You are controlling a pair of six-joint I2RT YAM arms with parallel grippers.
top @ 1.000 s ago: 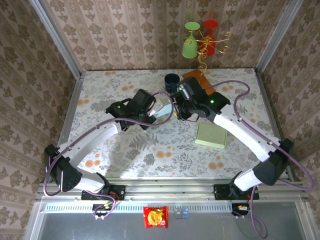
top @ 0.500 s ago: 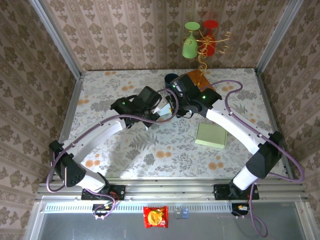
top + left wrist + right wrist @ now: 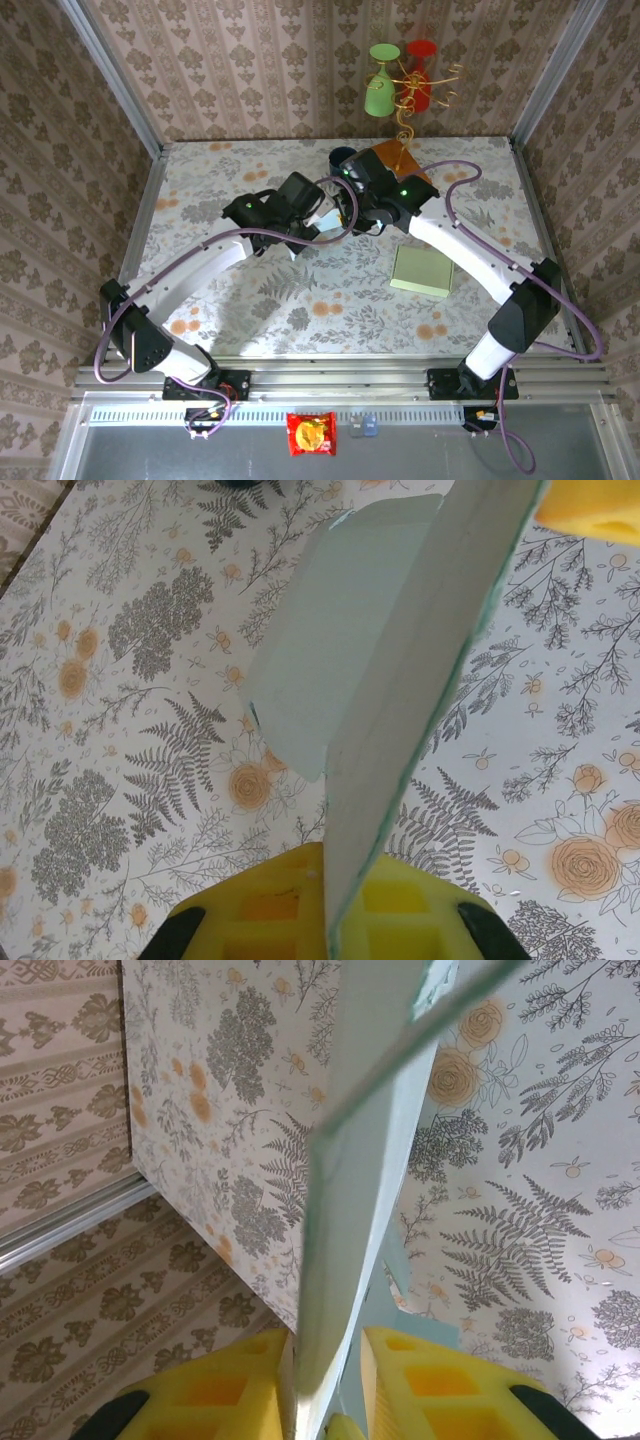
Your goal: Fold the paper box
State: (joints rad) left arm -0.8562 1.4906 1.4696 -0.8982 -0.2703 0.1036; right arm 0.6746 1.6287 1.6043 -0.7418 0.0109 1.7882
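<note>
The paper box (image 3: 327, 221) is a pale green-white sheet of card, held in the air over the back middle of the table between both grippers. My left gripper (image 3: 310, 213) is shut on one panel; in the left wrist view that panel (image 3: 400, 680) runs edge-on up from between the yellow fingers (image 3: 345, 905), with a flap spread to its left. My right gripper (image 3: 351, 213) is closing on the box from the right. In the right wrist view a folded panel (image 3: 350, 1190) stands between its yellow fingers (image 3: 325, 1370), which are closing in on it.
A flat light-green pad (image 3: 422, 270) lies on the flowered table to the right. A dark cup (image 3: 342, 157) and a brown block (image 3: 396, 159) stand at the back, under a wire stand with a green glass (image 3: 379, 95) and a red glass (image 3: 420, 88). A red snack packet (image 3: 311, 433) lies in front of the rail.
The right arm moved slightly down, and its jaws narrowed onto the box panel. The left arm stayed almost still with the box in its grip.
</note>
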